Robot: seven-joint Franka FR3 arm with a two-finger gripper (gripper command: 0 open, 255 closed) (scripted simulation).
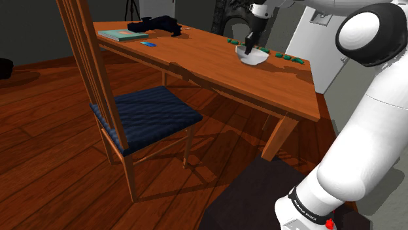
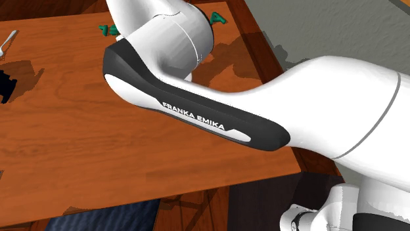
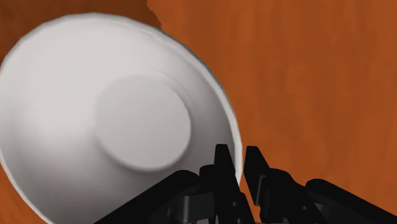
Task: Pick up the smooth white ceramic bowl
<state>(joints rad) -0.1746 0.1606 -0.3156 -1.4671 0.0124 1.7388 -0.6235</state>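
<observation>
Wooden table (image 1: 209, 65) carries a white bowl (image 1: 254, 57), its rim pinched between the downward-reaching arm's (image 1: 366, 131) nearly closed fingers (image 3: 222, 172).

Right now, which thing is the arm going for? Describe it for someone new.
Find the wooden table beside the blue-seated chair. Toward the shoulder view's right, by a row of small green pieces, sits a plain white bowl, the only round, white dish there, with the black tool on its rim.
</observation>
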